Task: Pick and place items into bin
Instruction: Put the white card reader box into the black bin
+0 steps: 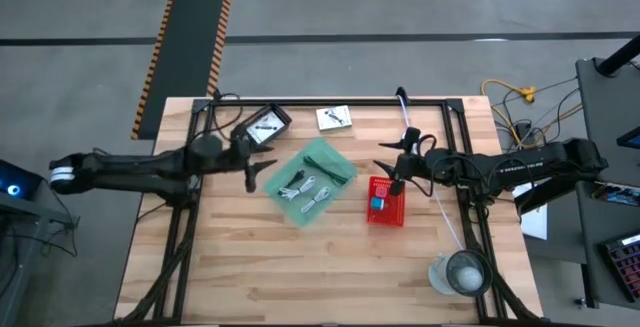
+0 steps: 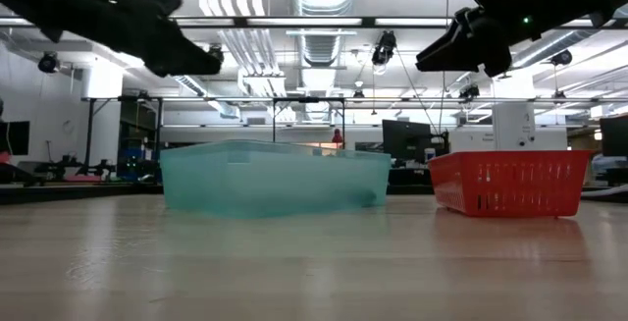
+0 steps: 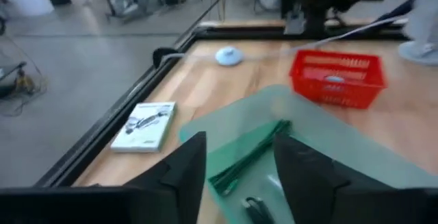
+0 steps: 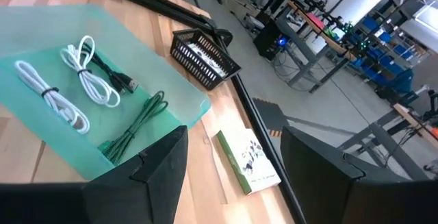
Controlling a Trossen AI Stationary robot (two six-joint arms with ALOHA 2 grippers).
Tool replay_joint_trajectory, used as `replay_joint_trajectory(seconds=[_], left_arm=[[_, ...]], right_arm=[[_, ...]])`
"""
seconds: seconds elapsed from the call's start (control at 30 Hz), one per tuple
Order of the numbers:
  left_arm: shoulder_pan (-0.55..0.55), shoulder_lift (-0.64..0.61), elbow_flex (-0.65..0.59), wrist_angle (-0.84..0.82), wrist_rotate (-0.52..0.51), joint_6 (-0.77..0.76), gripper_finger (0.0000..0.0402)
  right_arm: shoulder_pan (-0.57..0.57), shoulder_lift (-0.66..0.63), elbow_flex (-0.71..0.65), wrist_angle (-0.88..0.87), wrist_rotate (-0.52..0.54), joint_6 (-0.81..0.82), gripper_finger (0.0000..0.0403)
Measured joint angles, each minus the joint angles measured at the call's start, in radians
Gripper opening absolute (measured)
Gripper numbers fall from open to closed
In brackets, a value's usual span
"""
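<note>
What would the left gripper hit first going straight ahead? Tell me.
Probably the green bin: the left gripper, jaws apart, points over its near rim at the green cable inside. Depth is unclear, so the cable could come first.

A translucent green bin (image 2: pixel 273 178) stands on the wooden table (image 2: pixel 314 262); a red basket (image 2: pixel 510 184) stands beside it; two grippers hang above.
</note>
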Motion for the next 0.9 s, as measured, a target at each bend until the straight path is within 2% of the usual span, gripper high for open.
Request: replay_joint_trajectory(seconds=[0.2, 0.33, 0.6, 0.77, 0.9], left_arm=[[-0.139, -0.099, -0.078, 0.074, -0.03, 0.058, 0.0064], [-0.19, -0.148, -0.181, 0.255, -0.085, 0.11, 0.0008], [-0.198, -0.258, -0.366, 0.4, -0.086, 0.122, 0.0008], [-0.198, -0.31, -0.378, 0.425, -0.086, 0.172, 0.0001], [-0.198, -0.319, -0.378, 0.429, -0.085, 0.192, 0.0001]], right_arm=[[-0.001, 0.0, 0.0, 0.033, -0.001, 0.01, 0.0219], [-0.001, 0.003, 0.0, 0.056, -0.002, -0.013, 0.0219], [-0.004, 0.003, 0.001, 0.111, -0.003, -0.084, 0.0219], [-0.062, 0.006, 0.066, 0.114, -0.01, -0.096, 0.0219], [-0.149, 0.03, 0.14, 0.046, -0.122, -0.1, 0.0219]])
